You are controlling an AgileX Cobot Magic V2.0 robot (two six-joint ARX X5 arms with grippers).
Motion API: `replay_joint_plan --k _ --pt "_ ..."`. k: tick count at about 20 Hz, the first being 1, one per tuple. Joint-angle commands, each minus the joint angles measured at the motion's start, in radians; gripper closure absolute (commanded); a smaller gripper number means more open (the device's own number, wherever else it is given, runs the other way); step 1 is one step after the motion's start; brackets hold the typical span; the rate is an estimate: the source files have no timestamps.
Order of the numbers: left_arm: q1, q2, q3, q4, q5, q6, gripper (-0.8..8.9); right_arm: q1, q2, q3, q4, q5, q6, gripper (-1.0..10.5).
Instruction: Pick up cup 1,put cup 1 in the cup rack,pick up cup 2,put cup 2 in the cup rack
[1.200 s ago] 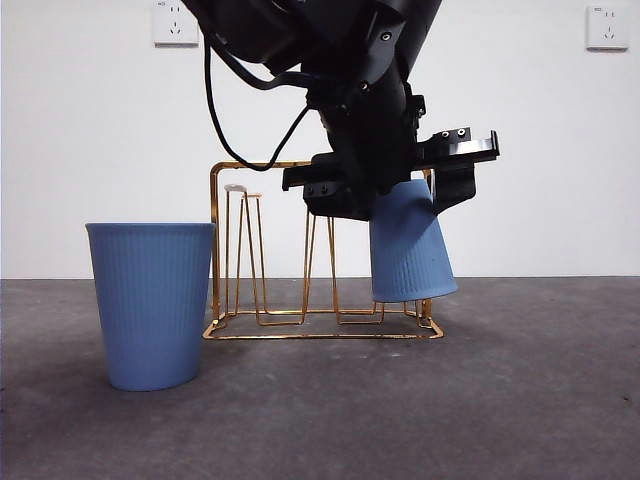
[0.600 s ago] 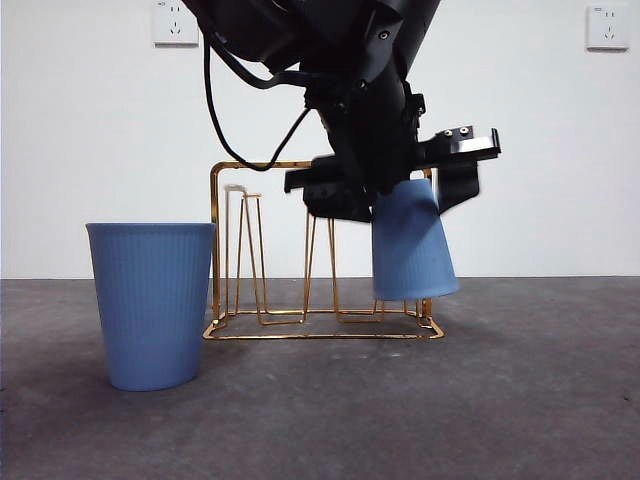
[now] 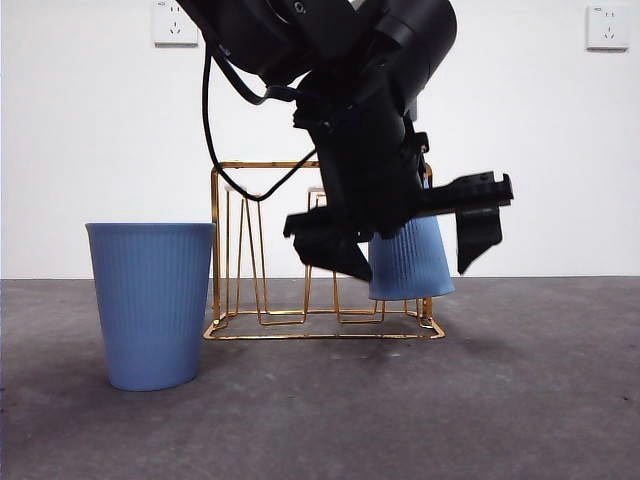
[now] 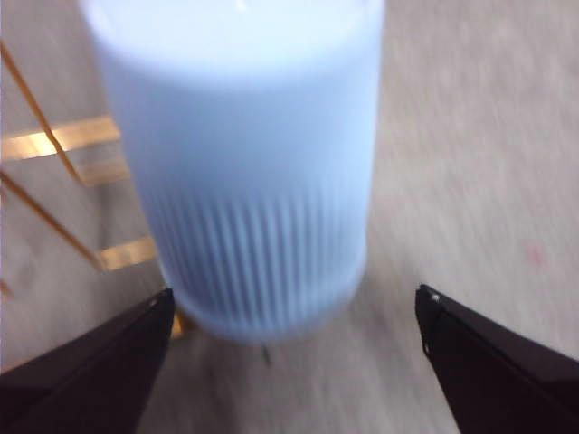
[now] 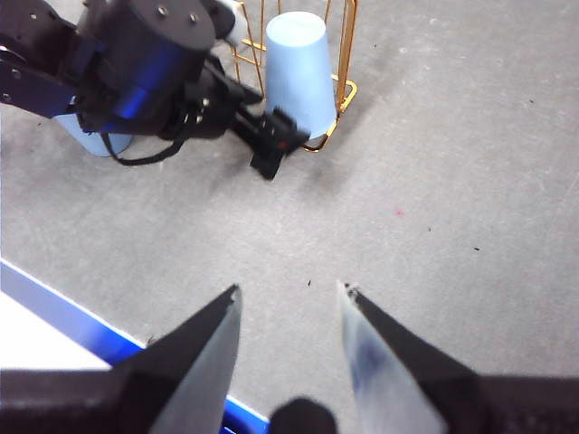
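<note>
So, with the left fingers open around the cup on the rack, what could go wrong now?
1. The left gripper sits close around the upside-down cup; pulling back, a finger might catch it and tip it off the rack.
2. The light wire rack could shift or tilt if bumped.
3. The second cup stands right beside the rack, so the arm might knock it when reaching.

Robot test lab or bench setup: bare white wall [image 3: 90,150] with two wall sockets [image 3: 176,22], plain grey speckled surface [image 3: 520,400] edged in blue tape [image 5: 81,316], cabled black robot arm [image 3: 330,60], staged props only, namely gold wire cup rack [image 3: 260,250] and blue ribbed cups [image 3: 152,300].
</note>
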Motion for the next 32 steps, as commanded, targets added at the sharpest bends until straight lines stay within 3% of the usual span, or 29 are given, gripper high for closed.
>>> replay_joint_plan --k 1,7,11,15,21,25,32 --pt "-0.011 0.011 -0.008 -0.051 0.045 -0.053 3.65 0.000 -0.002 -0.009 0.013 0.003 -0.008 7.6" --pt "-0.066 -0.014 -0.008 -0.159 0.137 -0.083 3.66 0.000 -0.002 -0.009 0.013 0.003 -0.007 7.6" --pt "-0.109 -0.114 -0.008 -0.196 0.319 -0.078 3.74 0.000 -0.002 -0.009 0.028 0.003 -0.001 7.6" --pt "-0.151 -0.345 -0.008 -0.279 0.359 0.014 3.74 0.000 0.005 -0.009 0.102 -0.054 0.031 7.6" --pt "-0.162 -0.819 -0.008 -0.521 0.217 0.150 3.74 0.000 0.147 -0.009 0.292 -0.296 0.090 7.5" --pt "-0.162 -1.102 -0.008 -0.710 0.072 0.164 3.74 0.003 0.375 -0.009 0.485 -0.485 0.147 5.4" --pt "-0.162 -1.304 -0.008 -0.932 0.015 0.135 3.74 0.104 0.705 -0.007 0.753 -0.492 0.265 5.3"
